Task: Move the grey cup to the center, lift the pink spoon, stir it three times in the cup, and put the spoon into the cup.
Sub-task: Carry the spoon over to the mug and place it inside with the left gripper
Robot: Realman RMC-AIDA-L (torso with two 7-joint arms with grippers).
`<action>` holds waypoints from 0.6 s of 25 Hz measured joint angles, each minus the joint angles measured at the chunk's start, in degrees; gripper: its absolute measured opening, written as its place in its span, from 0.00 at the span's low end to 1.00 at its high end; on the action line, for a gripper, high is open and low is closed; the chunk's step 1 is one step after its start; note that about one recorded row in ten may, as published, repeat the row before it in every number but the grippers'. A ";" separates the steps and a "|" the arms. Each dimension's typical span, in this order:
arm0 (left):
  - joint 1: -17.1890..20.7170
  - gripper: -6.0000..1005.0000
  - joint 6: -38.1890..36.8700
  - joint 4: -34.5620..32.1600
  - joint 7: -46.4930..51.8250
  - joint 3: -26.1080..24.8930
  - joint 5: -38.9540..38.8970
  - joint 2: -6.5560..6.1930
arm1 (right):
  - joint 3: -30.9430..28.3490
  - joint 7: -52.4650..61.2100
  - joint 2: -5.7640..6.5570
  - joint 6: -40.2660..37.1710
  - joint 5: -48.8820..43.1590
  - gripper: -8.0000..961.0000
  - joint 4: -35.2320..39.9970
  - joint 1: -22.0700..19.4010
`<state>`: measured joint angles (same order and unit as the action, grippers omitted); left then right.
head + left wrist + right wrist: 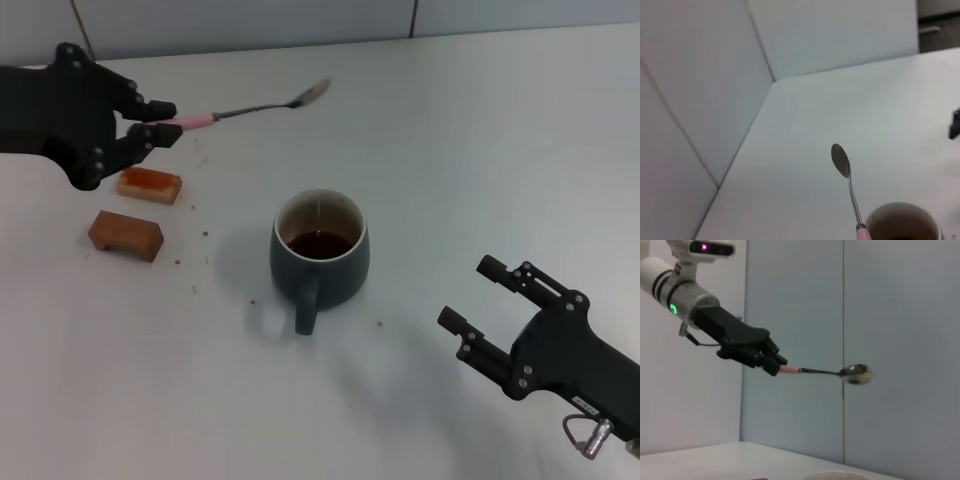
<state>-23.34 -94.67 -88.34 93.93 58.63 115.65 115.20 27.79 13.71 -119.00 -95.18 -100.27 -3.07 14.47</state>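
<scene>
Head view: grey cup [319, 255] sits mid-worktop, placing looks done | left gripper [160, 128] pinches pink spoon [250, 107] aloft toward the far-left edge | stirring, drop-in left | right gripper [478, 296] spread, idle near-right corner

Head camera looks down; wrist cameras look low (all share the pink spoon [262, 106])

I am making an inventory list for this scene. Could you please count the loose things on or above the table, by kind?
Cups: 1, the grey cup, dark liquid inside.
Spoons: 1, the pink spoon, held in the air by the left gripper.
Brown blocks: 2, one nearer the back wall and one nearer the robot.
Total: 4.
The right gripper holds nothing.
</scene>
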 joint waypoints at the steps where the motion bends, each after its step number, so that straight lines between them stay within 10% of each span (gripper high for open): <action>1: -0.09 0.13 -0.39 -0.82 -0.10 0.09 0.27 0.11 | -0.07 0.00 0.00 0.02 0.00 0.71 0.00 -0.02; 7: -2.53 0.13 -4.15 -9.67 0.14 2.07 7.92 2.87 | -0.12 0.00 0.00 0.36 0.00 0.71 0.00 -0.06; 15: -4.68 0.13 -1.97 -14.13 2.60 13.75 19.56 3.18 | -0.24 0.00 0.00 0.48 0.00 0.71 0.00 -0.09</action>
<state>-28.03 -96.63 -102.46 96.53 72.38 135.21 118.38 27.55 13.71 -119.00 -94.70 -100.27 -3.07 14.38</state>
